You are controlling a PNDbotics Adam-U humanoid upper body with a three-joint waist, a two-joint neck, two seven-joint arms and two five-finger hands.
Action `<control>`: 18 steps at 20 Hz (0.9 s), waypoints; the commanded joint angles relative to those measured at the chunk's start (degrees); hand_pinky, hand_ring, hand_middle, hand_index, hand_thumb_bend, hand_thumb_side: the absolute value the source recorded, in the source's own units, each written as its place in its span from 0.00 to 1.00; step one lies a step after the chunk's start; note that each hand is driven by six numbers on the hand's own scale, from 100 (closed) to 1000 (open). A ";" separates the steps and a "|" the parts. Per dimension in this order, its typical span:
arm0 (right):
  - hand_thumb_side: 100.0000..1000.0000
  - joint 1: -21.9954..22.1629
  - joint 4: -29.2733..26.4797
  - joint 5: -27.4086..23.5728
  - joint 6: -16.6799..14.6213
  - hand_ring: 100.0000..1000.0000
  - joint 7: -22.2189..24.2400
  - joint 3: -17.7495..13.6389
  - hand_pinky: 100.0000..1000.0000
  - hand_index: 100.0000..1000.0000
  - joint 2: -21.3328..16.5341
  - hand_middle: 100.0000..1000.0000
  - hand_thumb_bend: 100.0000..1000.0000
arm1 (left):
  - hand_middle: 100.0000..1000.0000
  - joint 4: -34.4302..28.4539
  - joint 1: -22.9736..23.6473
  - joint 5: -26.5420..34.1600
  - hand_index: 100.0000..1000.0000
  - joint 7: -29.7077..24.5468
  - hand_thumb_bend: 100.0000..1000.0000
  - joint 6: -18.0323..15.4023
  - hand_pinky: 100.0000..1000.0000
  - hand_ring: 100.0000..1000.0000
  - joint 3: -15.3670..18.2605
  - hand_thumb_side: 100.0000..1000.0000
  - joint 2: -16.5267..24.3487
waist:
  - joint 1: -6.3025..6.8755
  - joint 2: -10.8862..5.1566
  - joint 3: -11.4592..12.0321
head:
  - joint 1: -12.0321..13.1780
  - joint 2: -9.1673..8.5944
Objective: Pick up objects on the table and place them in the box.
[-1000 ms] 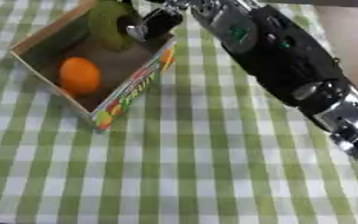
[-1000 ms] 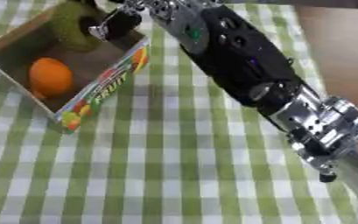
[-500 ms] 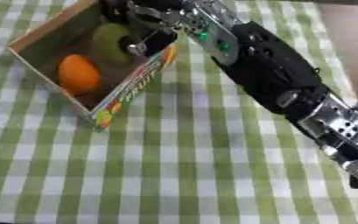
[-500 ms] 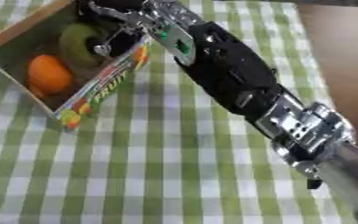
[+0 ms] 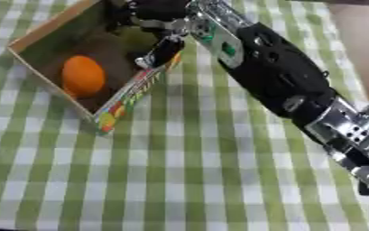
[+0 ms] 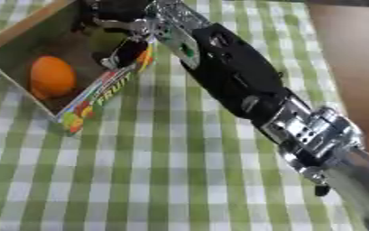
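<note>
A cardboard box (image 5: 132,92) with a printed fruit side stands at the upper left of the checked cloth. An orange (image 5: 83,76) lies inside it. A green fruit (image 6: 102,39) lies in the box's far corner, partly hidden under my right hand (image 5: 152,11). My right arm (image 5: 274,76) reaches from the lower right to the box. The hand hovers over the far corner with its fingers (image 5: 162,50) spread, one stretched down along the box's right wall. My left hand shows in neither view.
The green-and-white checked cloth (image 5: 179,180) covers the table in front of the box. A bare brown tabletop strip (image 6: 353,63) shows at the right edge. My arm crosses the right half of the table diagonally.
The green fruit has gone from above the box's far rim down into the box. My right hand has followed it lower and its fingers have spread.
</note>
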 commanded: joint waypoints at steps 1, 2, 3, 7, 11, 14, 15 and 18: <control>0.32 -1.84 -1.65 0.14 -0.73 0.00 0.58 -1.10 0.97 0.94 -0.95 0.82 0.00 | 0.60 -0.83 -0.52 0.18 0.81 -0.17 0.00 0.20 0.66 0.62 0.24 0.36 1.52 | 0.54 -1.39 0.00 | 0.20 -0.61; 0.31 -1.93 -1.88 -0.12 -0.74 0.00 0.68 -1.13 0.97 0.94 -1.03 0.82 0.00 | 0.60 -0.83 -0.50 0.18 0.81 -0.19 0.00 0.23 0.66 0.62 0.24 0.36 1.53 | 0.55 -1.41 -0.03 | 0.23 -0.61; 0.30 -2.03 -2.24 -0.49 -0.60 0.00 0.69 -1.14 0.97 0.94 -1.10 0.81 0.00 | 0.60 -0.83 -0.44 0.17 0.81 -0.19 0.00 0.27 0.66 0.62 0.25 0.36 1.54 | 0.58 -1.44 -0.07 | 0.26 -0.60; 0.20 -2.59 -5.78 -4.01 1.30 0.00 -0.21 -1.60 0.96 0.93 -1.75 0.77 0.00 | 0.60 -0.83 -0.13 0.10 0.81 -0.12 0.00 0.36 0.66 0.62 0.34 0.36 1.57 | 0.78 -1.67 -0.33 | 0.43 -0.40; 0.07 -3.32 -15.98 -12.67 5.61 0.00 -2.00 -3.85 0.94 0.91 -4.57 0.71 0.00 | 0.60 -0.83 0.55 -0.07 0.81 0.18 0.00 0.44 0.66 0.62 0.58 0.36 1.67 | 1.07 -2.20 -1.03 | 1.10 -0.01; 0.00 -3.12 -26.75 -20.43 10.29 0.00 -3.70 -6.36 0.92 0.90 -8.39 0.69 0.00 | 0.60 -0.83 1.29 -0.34 0.81 0.57 0.00 0.55 0.66 0.62 0.85 0.36 1.76 | 1.32 -2.63 -1.76 | 1.82 0.39; 0.00 -2.70 -30.60 -23.21 11.92 0.02 -4.65 -7.59 0.91 0.90 -10.09 0.68 0.00 | 0.60 -0.83 1.61 -0.46 0.81 0.73 0.00 0.61 0.66 0.62 0.97 0.36 1.76 | 1.42 -2.79 -2.09 | 2.18 0.53; 0.00 0.65 -41.56 -32.28 16.49 0.35 -8.28 -11.66 0.90 0.89 -16.86 0.67 0.00 | 0.60 -0.83 2.82 -0.89 0.81 1.38 0.00 0.83 0.66 0.62 1.42 0.36 1.75 | 1.70 -3.30 -3.12 | 3.80 0.78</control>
